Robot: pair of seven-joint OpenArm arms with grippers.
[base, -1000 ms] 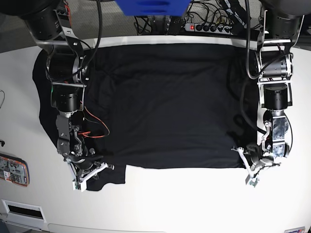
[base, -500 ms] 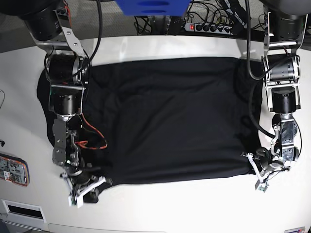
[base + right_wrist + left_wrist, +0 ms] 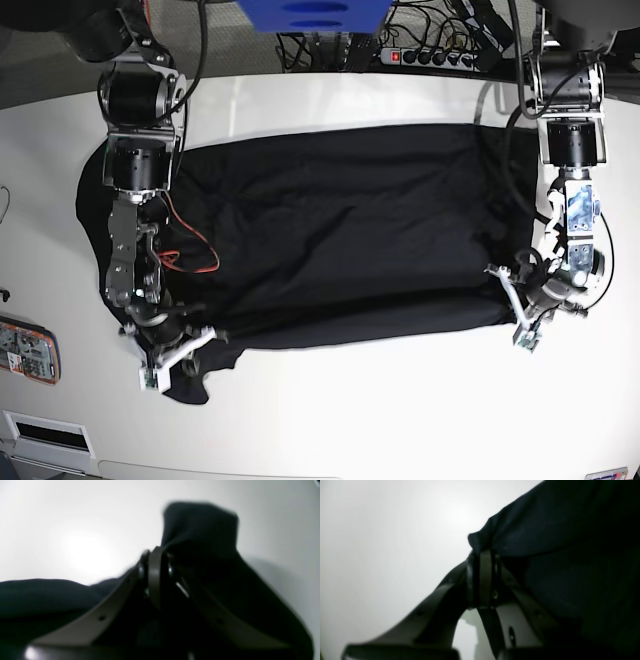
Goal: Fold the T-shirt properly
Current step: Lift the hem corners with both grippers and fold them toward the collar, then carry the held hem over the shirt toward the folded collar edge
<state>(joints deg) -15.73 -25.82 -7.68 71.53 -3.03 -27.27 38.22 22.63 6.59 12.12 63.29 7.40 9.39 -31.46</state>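
The black T-shirt [image 3: 330, 230] lies spread wide across the white table [image 3: 350, 420]. At its front corner on the base view's right, my left gripper [image 3: 522, 325] is shut on the cloth. The left wrist view shows that gripper [image 3: 482, 555] pinching a fold of T-shirt [image 3: 557, 542], which drapes off to the right. My right gripper [image 3: 165, 360] is shut on the opposite front corner, where a flap of cloth hangs toward the table's front edge. Seen from the right wrist, the gripper [image 3: 156, 552] is shut with T-shirt [image 3: 200, 530] bunched up behind and around it.
A power strip [image 3: 430, 55] with tangled cables and a blue object [image 3: 310, 12] sit beyond the table's far edge. A small device [image 3: 25, 350] lies at the left edge, with a white panel [image 3: 45, 432] below it. Bare table runs along the front.
Both grippers, shut on the front corners, pulled the shirt toward the front edge, then came back a little. The shirt's far edge slid nearer and the cloth looks shorter front to back.
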